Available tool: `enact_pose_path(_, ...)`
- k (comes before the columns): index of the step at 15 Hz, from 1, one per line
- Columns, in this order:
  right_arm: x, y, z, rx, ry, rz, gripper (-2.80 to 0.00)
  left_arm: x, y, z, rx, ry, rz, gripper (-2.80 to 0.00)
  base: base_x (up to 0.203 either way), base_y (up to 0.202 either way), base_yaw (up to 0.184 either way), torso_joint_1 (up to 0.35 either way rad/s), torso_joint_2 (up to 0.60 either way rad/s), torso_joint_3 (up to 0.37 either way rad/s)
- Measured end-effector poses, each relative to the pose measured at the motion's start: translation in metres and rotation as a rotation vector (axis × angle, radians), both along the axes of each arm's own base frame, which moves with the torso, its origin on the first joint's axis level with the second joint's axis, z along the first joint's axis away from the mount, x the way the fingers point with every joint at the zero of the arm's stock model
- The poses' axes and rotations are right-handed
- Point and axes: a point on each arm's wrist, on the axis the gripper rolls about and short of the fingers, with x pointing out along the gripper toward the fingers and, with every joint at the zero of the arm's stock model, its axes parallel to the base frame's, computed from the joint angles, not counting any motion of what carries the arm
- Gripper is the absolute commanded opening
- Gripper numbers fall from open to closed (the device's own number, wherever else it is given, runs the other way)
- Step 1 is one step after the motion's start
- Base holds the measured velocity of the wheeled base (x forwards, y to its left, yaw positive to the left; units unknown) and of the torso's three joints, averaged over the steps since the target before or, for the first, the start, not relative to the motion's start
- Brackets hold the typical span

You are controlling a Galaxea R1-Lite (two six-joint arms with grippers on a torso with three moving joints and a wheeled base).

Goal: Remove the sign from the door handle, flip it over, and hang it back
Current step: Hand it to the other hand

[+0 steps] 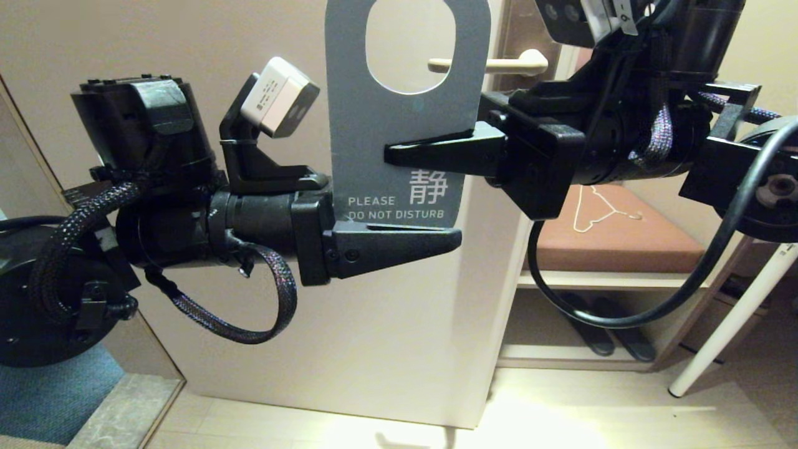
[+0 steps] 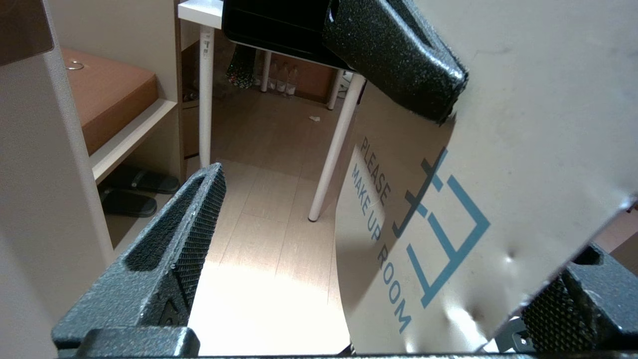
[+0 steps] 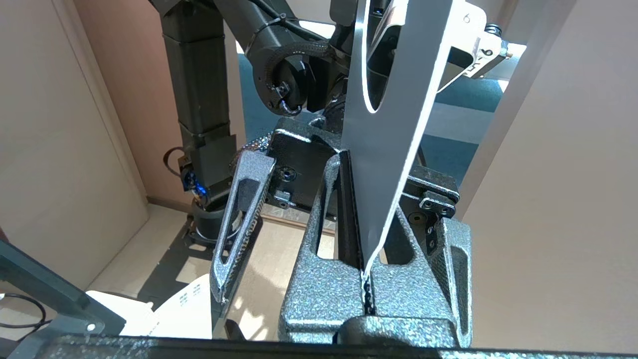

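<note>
Warm, dim indoor light overall, but the floor (image 1: 399, 430) blows out in a hot white glare patch. Close-up parts look soft in the wrist views.

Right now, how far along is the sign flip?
Done: the sign is off the door handle. In hand: the right end effector pinches its edge; the open left end effector straddles its bottom. Left: turning it, grey face still toward the robot, then rehanging.

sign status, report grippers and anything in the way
Right gripper shut on the sign, off the door handle. Left gripper open around its lower edge. Blue-grey face toward head camera. Nothing blocking the handle.
</note>
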Motion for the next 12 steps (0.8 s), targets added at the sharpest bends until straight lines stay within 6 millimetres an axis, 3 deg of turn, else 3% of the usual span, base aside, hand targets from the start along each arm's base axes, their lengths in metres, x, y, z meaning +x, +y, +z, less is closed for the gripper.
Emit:
enact_pose_path(1, -0.0001, 0.0001, 0.0001, 0.0, -0.001, 0.0, -2.8, 0.0004, -0.0003, -0.0003, 0.0, -0.003, 0.0, -2.8, 0.0, 0.0, 0.0, 0.0, 0.0, 0.0)
enact_pose_path(12, -0.0002, 0.0002, 0.0002, 0.0, 0.001, 0.001, -2.8, 0.0017, -0.0018, -0.0002, -0.012, -0.009, -0.006, -2.8, 0.0, 0.0, 0.0, 0.0, 0.0, 0.0)
